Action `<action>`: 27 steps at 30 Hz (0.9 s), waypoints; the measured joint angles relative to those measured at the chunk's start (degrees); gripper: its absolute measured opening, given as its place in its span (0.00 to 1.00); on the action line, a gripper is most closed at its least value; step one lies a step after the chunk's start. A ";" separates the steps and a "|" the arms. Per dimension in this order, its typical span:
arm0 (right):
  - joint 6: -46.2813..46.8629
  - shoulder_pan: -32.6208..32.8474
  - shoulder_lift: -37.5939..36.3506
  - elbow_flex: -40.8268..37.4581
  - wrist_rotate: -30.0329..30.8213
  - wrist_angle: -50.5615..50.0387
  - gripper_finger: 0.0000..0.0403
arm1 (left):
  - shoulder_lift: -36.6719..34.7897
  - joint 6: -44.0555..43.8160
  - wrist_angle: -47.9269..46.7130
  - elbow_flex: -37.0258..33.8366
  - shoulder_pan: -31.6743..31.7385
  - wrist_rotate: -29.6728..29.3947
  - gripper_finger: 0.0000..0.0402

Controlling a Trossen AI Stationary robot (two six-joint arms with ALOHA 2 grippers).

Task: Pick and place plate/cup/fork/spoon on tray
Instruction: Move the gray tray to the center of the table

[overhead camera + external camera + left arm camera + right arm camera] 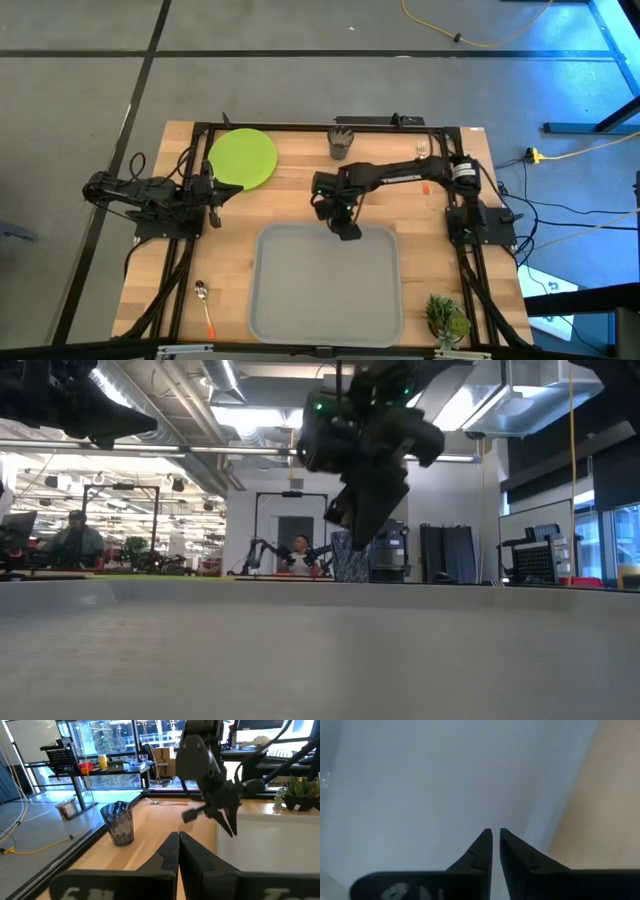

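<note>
One desk (300,215), wooden, carried all items. Tray (325,285): light grey, at the near middle of the desk, nothing lying in it. Plate (243,157): lime green, flat at the far left, just beside the left tool (213,190), which rested at the left edge with fingers closed on nothing. Right tool (345,226): reached in from the right and hung over the tray's far rim, fingers nearly together and gripping nothing. Cup (341,142): dark grey, upright at the far edge, near the middle. Spoon (205,305): near left corner, left of the tray. Fork (167,803): orange-handled, lying right of the cup, toward the right side.
</note>
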 joint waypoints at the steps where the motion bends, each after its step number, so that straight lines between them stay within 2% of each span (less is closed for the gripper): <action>1: 0.02 0.01 0.58 0.00 -0.19 0.85 0.09 | 0.02 0.00 0.00 0.00 0.00 0.00 0.00; 11: 0.34 0.39 5.32 0.00 0.05 3.97 0.09 | 0.02 0.04 0.01 0.00 0.02 0.00 0.00; 19: 3.06 0.48 7.14 0.00 4.48 5.91 0.02 | 0.02 0.09 0.01 0.00 0.01 0.00 0.00; 27: 3.21 0.07 7.00 0.11 9.26 6.12 0.02 | 0.00 0.07 0.01 0.00 0.00 0.00 0.00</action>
